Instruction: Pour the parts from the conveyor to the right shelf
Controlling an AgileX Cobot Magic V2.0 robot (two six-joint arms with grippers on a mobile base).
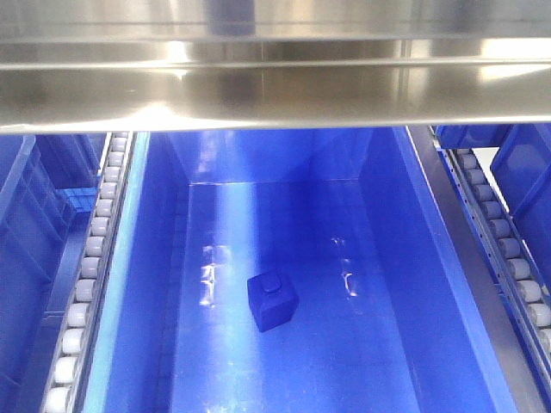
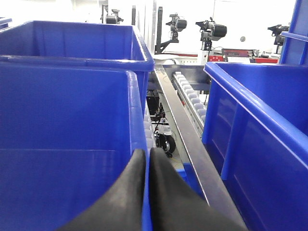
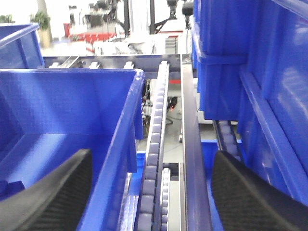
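- Rollers [image 1: 86, 284] of the right shelf [image 1: 275, 95] run in a white row just left of the big blue bin [image 1: 430, 284], a second row [image 1: 508, 258] lies just right of it, and the shelf's shiny steel crossbeam spans the view above the bin's far end.
- Further blue bins [image 1: 34, 224] sit beyond the left roller row, close to the central bin.
- The part [image 1: 272, 301], a small blue block with a rounded knob on its upper face, rests on the floor of the big blue bin, near the middle and clear of every wall.
- In the left wrist view, the left gripper [image 2: 147, 159] has its black fingers [image 2: 173, 197] pressed together on the thin rim of a blue bin wall [image 2: 67, 144]; a steel rail [image 2: 192, 144] and another bin [image 2: 260, 130] lie to the right of that wall.
- In the right wrist view, the right gripper [image 3: 151, 192] stands wide apart: one finger [image 3: 57, 192] sits in front of a blue bin [image 3: 72, 106], the other [image 3: 250, 197] beyond the roller lane [image 3: 156, 144] and steel rail [image 3: 190, 144], neither visibly touching anything.
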